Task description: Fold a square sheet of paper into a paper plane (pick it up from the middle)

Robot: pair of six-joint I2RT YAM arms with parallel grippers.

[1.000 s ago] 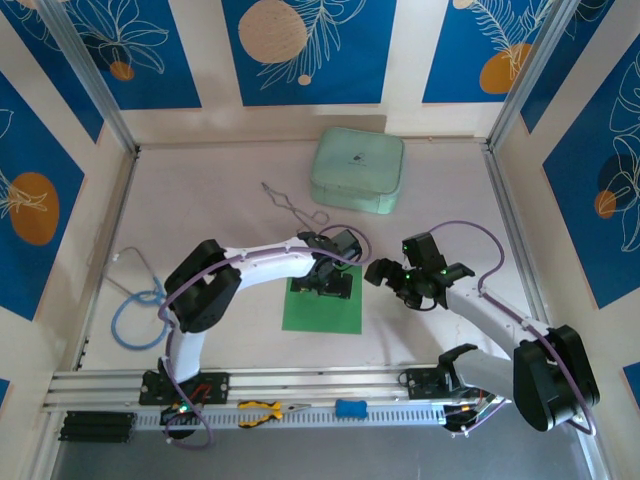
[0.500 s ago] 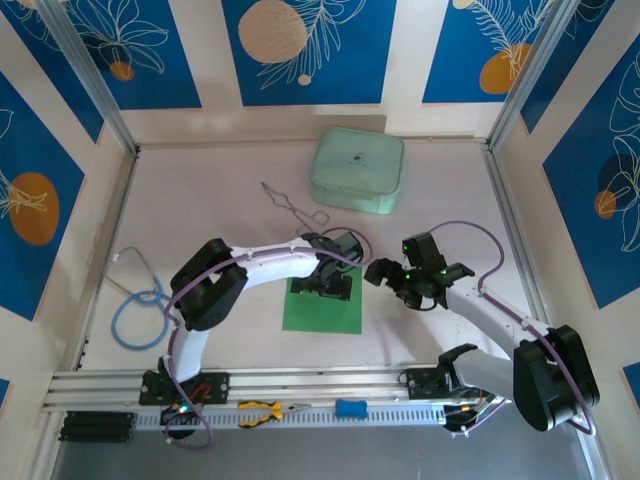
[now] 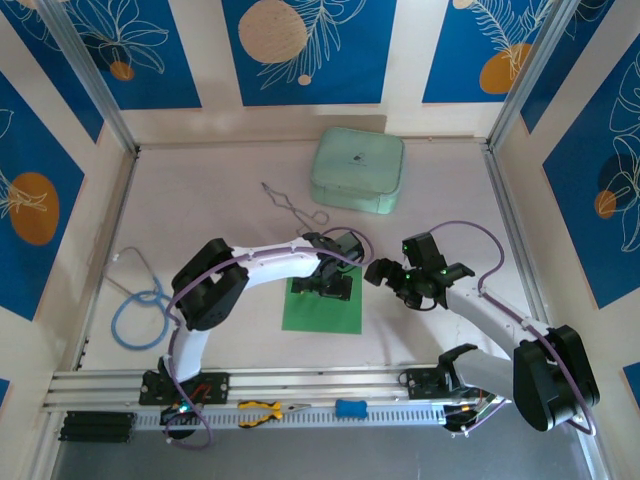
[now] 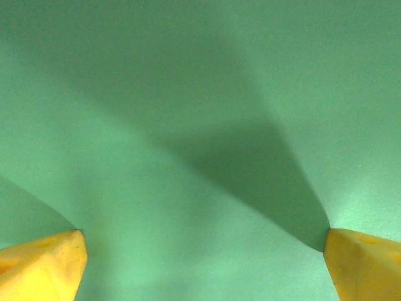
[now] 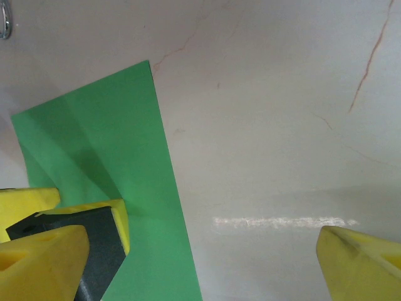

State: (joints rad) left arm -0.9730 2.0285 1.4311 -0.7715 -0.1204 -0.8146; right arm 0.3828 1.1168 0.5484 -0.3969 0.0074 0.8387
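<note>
The square sheet of paper is bright green and lies flat on the table's near middle. My left gripper is low over its far half, open. In the left wrist view the paper spreads under the gripper, whose yellow fingertips stand wide apart on it. My right gripper hovers just right of the sheet, open and empty. In the right wrist view the sheet lies at the left, with the left gripper's finger on it. The paper plane is out of view.
A pale mint-green case stands at the back. Thin metal tongs lie in front of it, left of centre. A blue cable coil lies at the far left. Yellow pliers and a small blue piece rest on the front rail.
The left arm's elbow has shifted a little to the right; its gripper stays on the paper. The right arm has not moved.
</note>
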